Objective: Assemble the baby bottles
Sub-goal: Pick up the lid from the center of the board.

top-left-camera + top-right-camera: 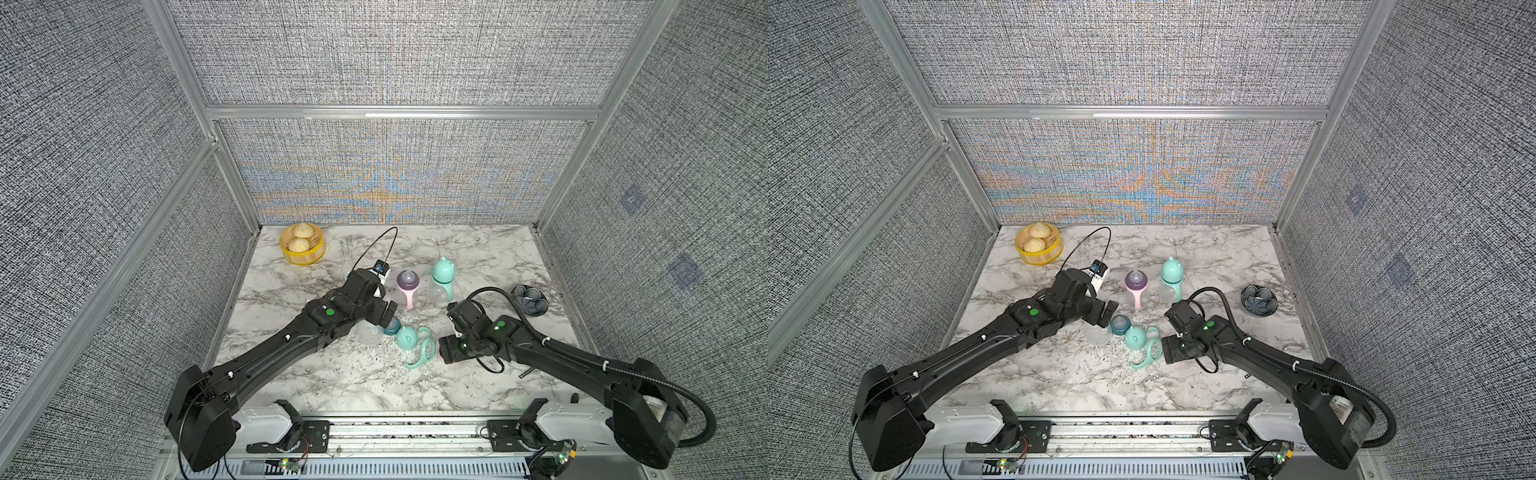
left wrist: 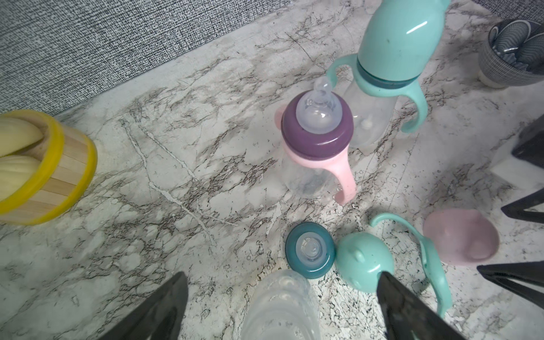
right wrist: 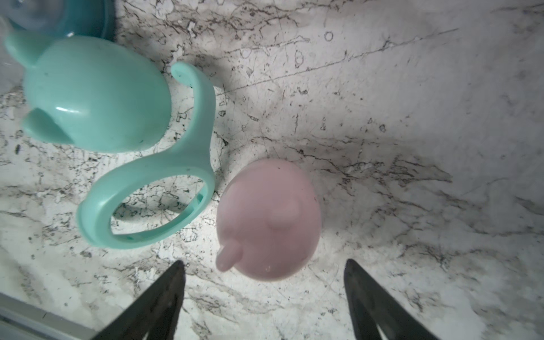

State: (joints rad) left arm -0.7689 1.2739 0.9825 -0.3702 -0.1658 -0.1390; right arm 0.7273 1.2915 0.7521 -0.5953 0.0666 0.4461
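Observation:
One baby bottle with a mint eared cap [image 1: 441, 278] [image 2: 391, 59] stands assembled at mid-table. Beside it stands a bottle with a purple collar and pink handle [image 1: 407, 286] [image 2: 316, 138]. A bare clear bottle [image 1: 370, 332] [image 2: 282, 306] is below the wide-apart fingers of my open left gripper [image 2: 281, 276], untouched. Next to it lie a teal nipple collar [image 2: 310, 250], a loose mint cap [image 1: 407, 337] [image 3: 94, 94] and a mint handle [image 1: 422, 353] [image 3: 164, 191]. A pink cap [image 3: 269, 220] lies on its side, its end just inside my open right gripper [image 3: 264, 262]. That gripper hides it in both top views.
A yellow basket with buns [image 1: 302, 249] stands at the back left. A dark patterned bowl [image 1: 528, 300] sits at the right, behind my right arm. Fabric walls close in the marble table [image 1: 332, 386] on three sides.

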